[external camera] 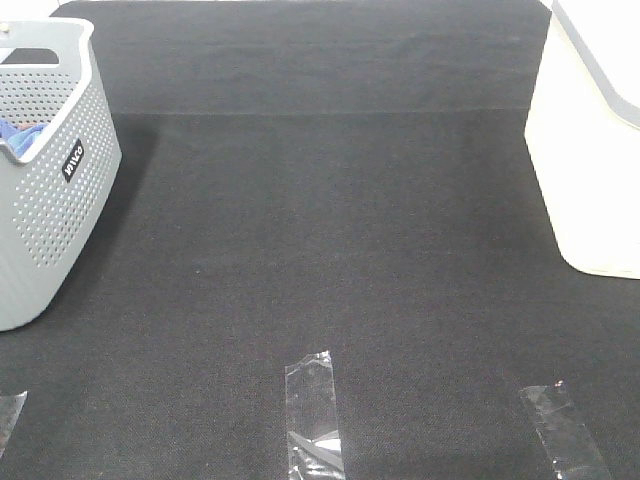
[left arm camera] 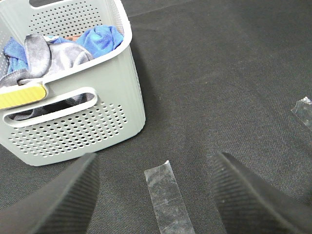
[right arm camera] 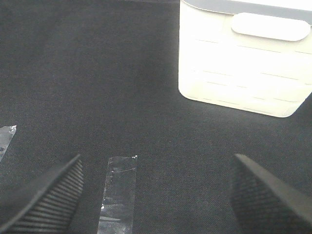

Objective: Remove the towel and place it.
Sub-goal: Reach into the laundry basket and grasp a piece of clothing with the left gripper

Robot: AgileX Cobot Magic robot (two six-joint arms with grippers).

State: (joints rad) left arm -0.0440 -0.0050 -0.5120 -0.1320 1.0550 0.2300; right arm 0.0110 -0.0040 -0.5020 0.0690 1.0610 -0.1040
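The greyish-lavender towel (left arm camera: 58, 56) lies bunched inside the grey perforated basket (left arm camera: 87, 126), beside a bright blue cloth (left arm camera: 102, 39). In the exterior high view the basket (external camera: 50, 180) stands at the left edge with only a bit of blue cloth (external camera: 22, 135) showing; the towel is hidden there. My left gripper (left arm camera: 156, 195) is open above the black mat, some way short of the basket, with nothing between its fingers (left arm camera: 53, 200). My right gripper (right arm camera: 156, 195) is open too, empty, over the mat. Neither gripper shows in the exterior high view.
A white bin (external camera: 595, 140) stands at the right edge, also in the right wrist view as a white bin (right arm camera: 243, 58). Clear tape strips (external camera: 312, 415) (external camera: 565, 430) mark the black mat's near side. A yellow object (left arm camera: 22, 95) sits at the basket's rim.
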